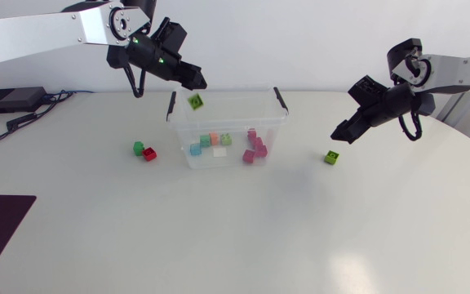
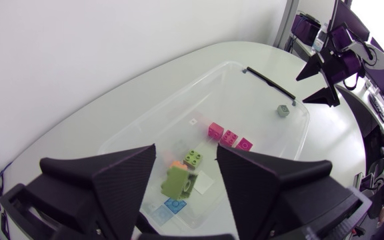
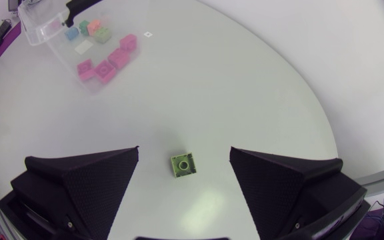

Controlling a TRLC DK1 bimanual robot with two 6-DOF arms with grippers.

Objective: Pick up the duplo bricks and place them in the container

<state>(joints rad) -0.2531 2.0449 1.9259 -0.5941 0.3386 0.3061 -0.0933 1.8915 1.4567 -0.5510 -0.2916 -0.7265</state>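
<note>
In the head view the left gripper (image 1: 194, 80) hangs over the clear container (image 1: 272, 139) with an olive-green brick (image 1: 195, 101) loose in the air just under it, above the box. The right gripper (image 1: 339, 135) hovers beside the lime brick (image 1: 331, 157) on the bench (image 1: 243, 229), well apart from the container. A green brick (image 1: 139, 148) and a red brick (image 1: 149, 153) lie touching on the bench on the container's other side. In the left wrist view the fingers stand wide and neither touches the olive-green brick (image 2: 177, 181), which is over the container's floor, with the pink bricks (image 2: 229, 137) beyond. In the right wrist view the gripper is spread wide and empty, and the lime brick (image 3: 183, 163) sits on the bench about midway between its fingers, slightly skewed. For this pick I judge it best to turn the wrist until the fingers face two flat sides, descend straight until the tips almost meet the bench, then close firmly before lifting.
</note>
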